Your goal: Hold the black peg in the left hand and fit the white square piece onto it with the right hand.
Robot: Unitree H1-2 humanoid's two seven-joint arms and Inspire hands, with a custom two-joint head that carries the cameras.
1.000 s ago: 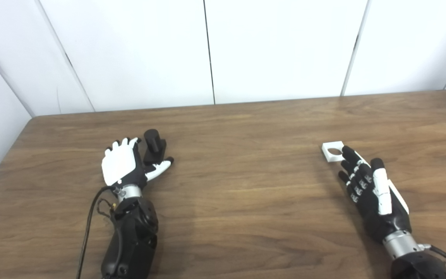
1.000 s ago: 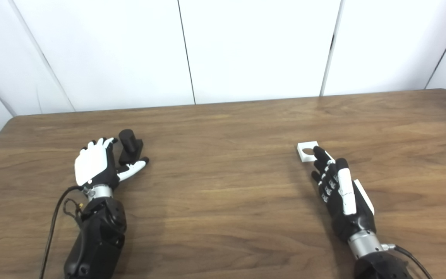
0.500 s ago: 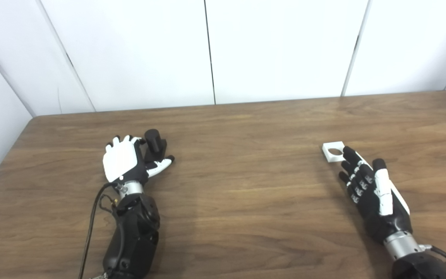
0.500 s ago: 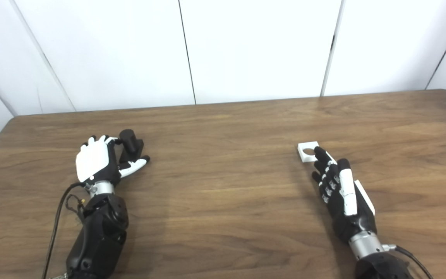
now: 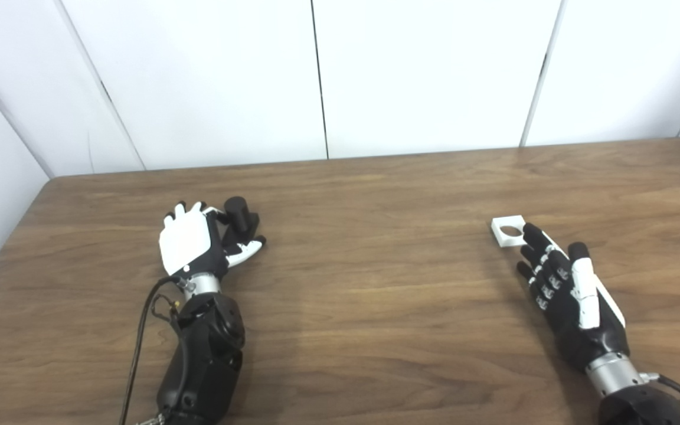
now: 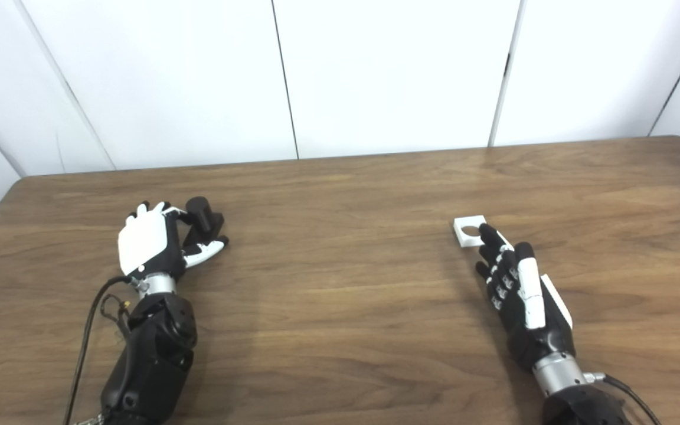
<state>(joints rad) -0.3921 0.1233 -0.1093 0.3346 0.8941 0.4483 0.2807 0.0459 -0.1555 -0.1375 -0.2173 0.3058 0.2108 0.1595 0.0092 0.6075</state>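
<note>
The black peg [image 5: 238,211] stands on its dark base on the left of the wooden table [image 5: 375,283]. My left hand [image 5: 189,245], white back facing up, is right beside it. Its fingers curl against the peg's left side and the thumb [image 5: 247,248] lies below the base; it has not closed on the peg. The white square piece [image 5: 508,230], with a round hole, lies flat on the right. My right hand [image 5: 564,283] is open and flat just below it, with fingertips [image 5: 530,230] hovering by its near corner. Both hands also show in the right eye view: left [image 6: 148,242] and right [image 6: 520,289].
White wall panels [image 5: 422,71] stand behind the table's far edge. A black cable [image 5: 136,348] hangs beside my left forearm. A wide stretch of bare table lies between the two hands.
My left hand has moved a little farther up the table and its fingers have curled in against the peg, which shifted slightly right. The right hand and the white piece have not moved.
</note>
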